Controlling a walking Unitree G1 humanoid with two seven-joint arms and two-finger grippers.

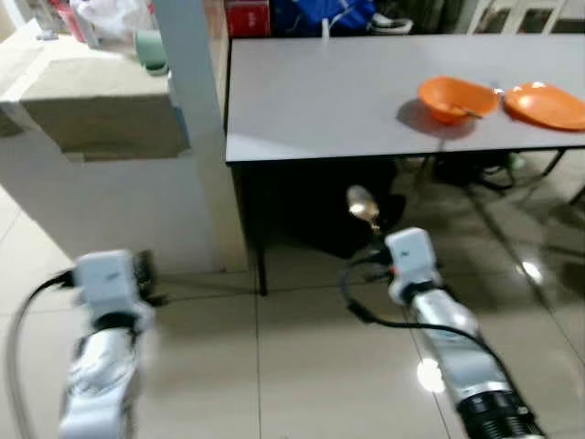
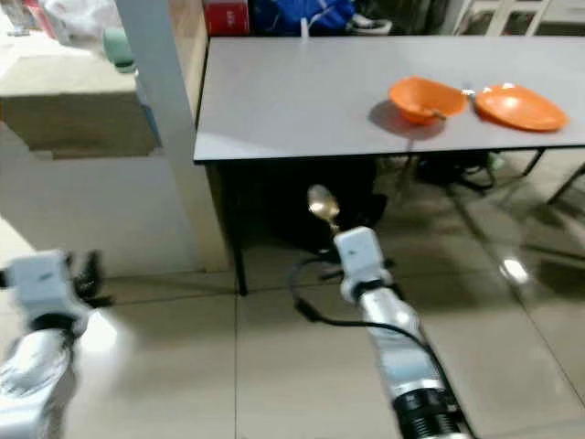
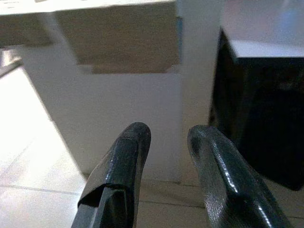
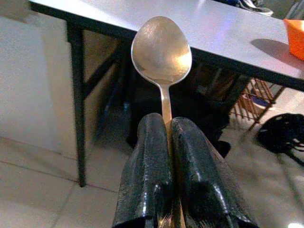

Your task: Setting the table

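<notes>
Right gripper [image 4: 170,142] pinches a spoon [image 4: 161,50] below the table [image 1: 366,101] edge; left gripper [image 3: 166,142] gapes empty; its floor surroundings possibly blurred.

A grey table [image 1: 320,101] is standing on the tiled floor [image 1: 302,366]. An orange bowl [image 1: 454,99] is sitting near its front edge, an orange plate [image 1: 548,105] lying just beside it toward the right end.
</notes>
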